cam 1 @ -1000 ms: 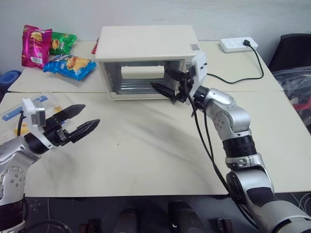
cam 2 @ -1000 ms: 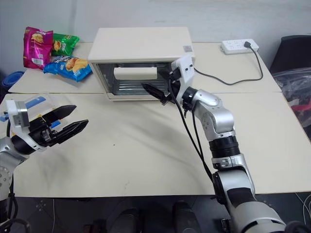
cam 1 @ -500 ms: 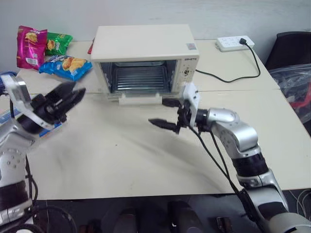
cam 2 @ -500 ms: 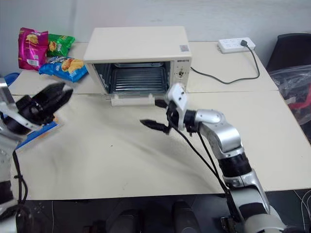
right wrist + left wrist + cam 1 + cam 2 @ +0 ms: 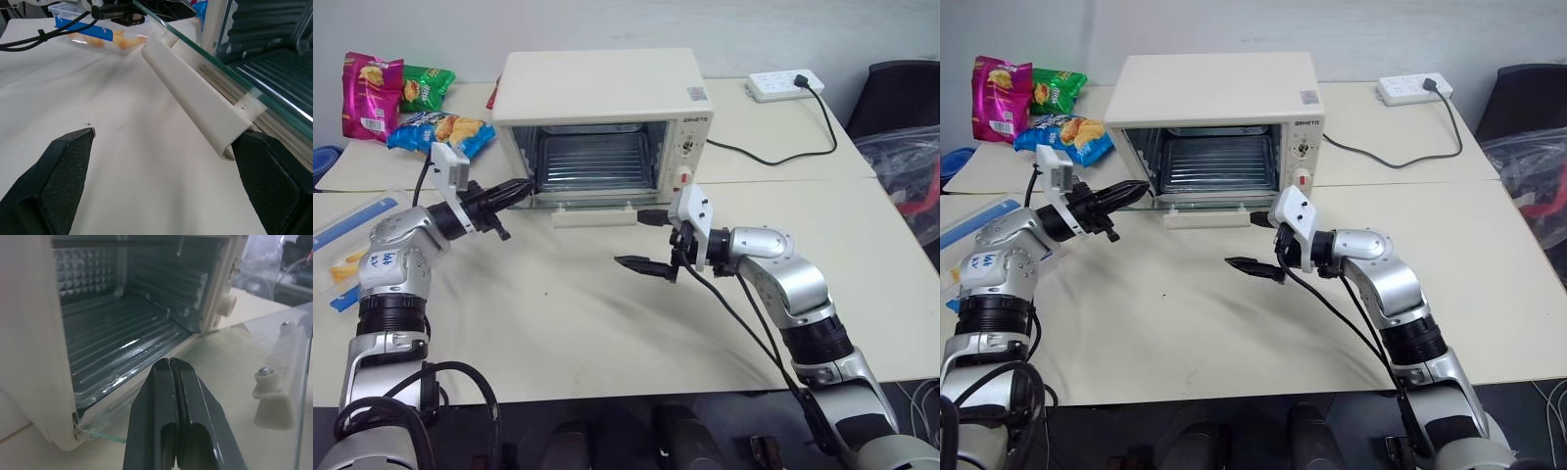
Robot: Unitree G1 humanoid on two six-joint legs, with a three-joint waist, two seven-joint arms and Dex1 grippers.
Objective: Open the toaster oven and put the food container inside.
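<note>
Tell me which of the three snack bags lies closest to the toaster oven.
The blue snack bag, lying flat just left of the toaster oven. The pink bag and the green bag sit farther back toward the table's far left corner.

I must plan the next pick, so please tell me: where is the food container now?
In the left eye view the food container lies flat at the table's far left edge, beside the left arm, well left of the open toaster oven.

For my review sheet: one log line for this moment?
toaster oven door down | food container on table | left gripper shut | right gripper open
</note>
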